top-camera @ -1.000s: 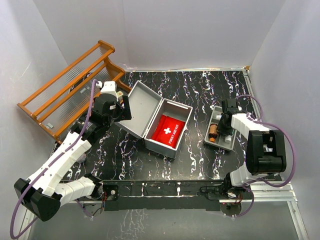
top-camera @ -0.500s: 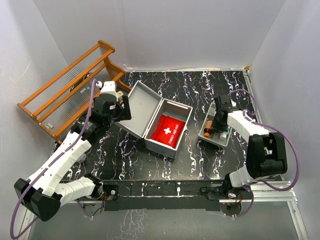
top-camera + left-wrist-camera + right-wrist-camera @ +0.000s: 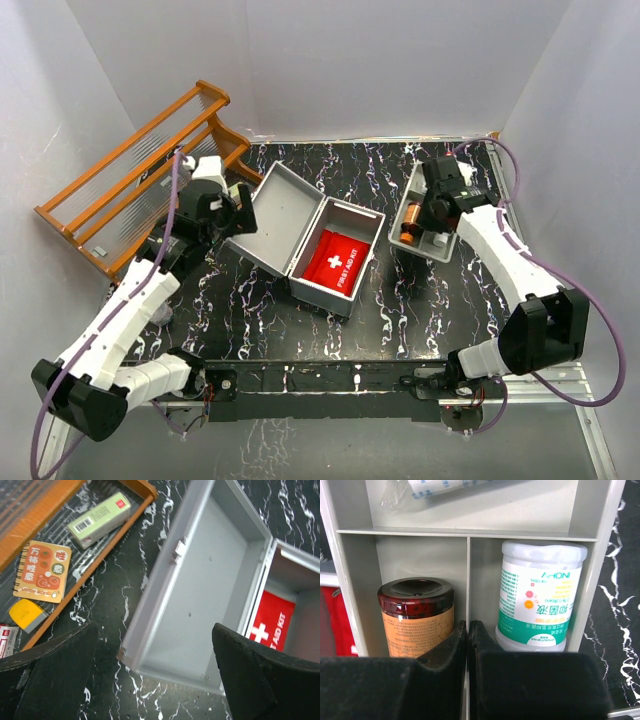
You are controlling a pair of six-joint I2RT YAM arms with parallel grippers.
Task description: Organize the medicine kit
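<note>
So in the top view, the medicine kit (image 3: pixel 283 218) sat pretty much dead centre on the black marbled surface (image 3: pixel 400 310). Its lid was flopped open toward 10 o'clock and a red pouch (image 3: pixel 336 262) with a white cross lay in the body.

The left arm ran from its elbow down at 7 o'clock up along a diagonal toward 1 o'clock, with the wrist bent in at the lid's outer edge. The left gripper (image 3: pixel 240 212) was spread wide with nothing in it. In its wrist cam both fingers (image 3: pixel 65 665) hung apart over the open lid (image 3: pixel 210 585).

Behind it at 10 o'clock was the wooden rack (image 3: pixel 140 180), with a green-and-white box (image 3: pixel 99 520), a little notebook (image 3: pixel 42 571) and something yellow (image 3: pixel 27 615) in or beside it.

The right arm had its elbow way out at 4 o'clock, the forearm reaching back toward 11 o'clock and the wrist tipped down. The right gripper (image 3: pixel 418 222) was closed tight on the divided tray (image 3: pixel 432 248), which sat at roughly 2 o'clock from the kit.

In the wrist cam the right gripper (image 3: pixel 467 630) looked pinched on the thin wall between two compartments. A brown-lidded jar (image 3: pixel 416 615) was on one side and a white bottle (image 3: pixel 540 605) with a green label on the other. Something wrapped in plastic (image 3: pixel 435 486) lay in the long compartment beyond.
</note>
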